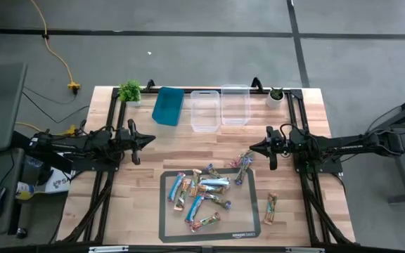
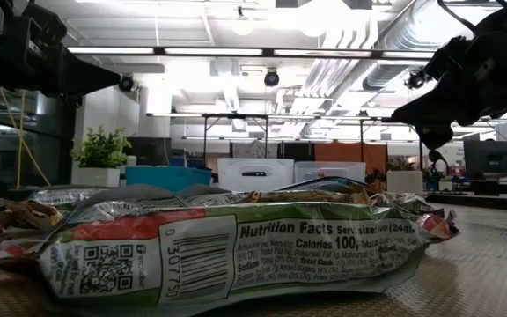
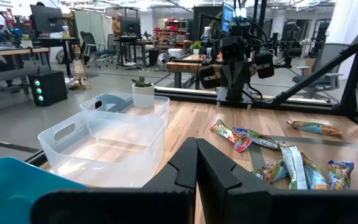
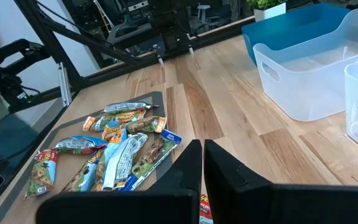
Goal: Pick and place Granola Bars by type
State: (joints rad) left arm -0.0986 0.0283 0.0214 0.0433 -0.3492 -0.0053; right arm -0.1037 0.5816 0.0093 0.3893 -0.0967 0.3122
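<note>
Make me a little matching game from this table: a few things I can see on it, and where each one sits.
Things:
1. teal bin
2. leafy green plant
3. lone granola bar
4. left gripper

Places:
A. on bare wood, right of the grey mat
B. back left corner of the table
C. shut, above the table's left side, holding nothing
D. back row, left of the two clear bins

Pairs: 1-D, 2-B, 3-A, 4-C
</note>
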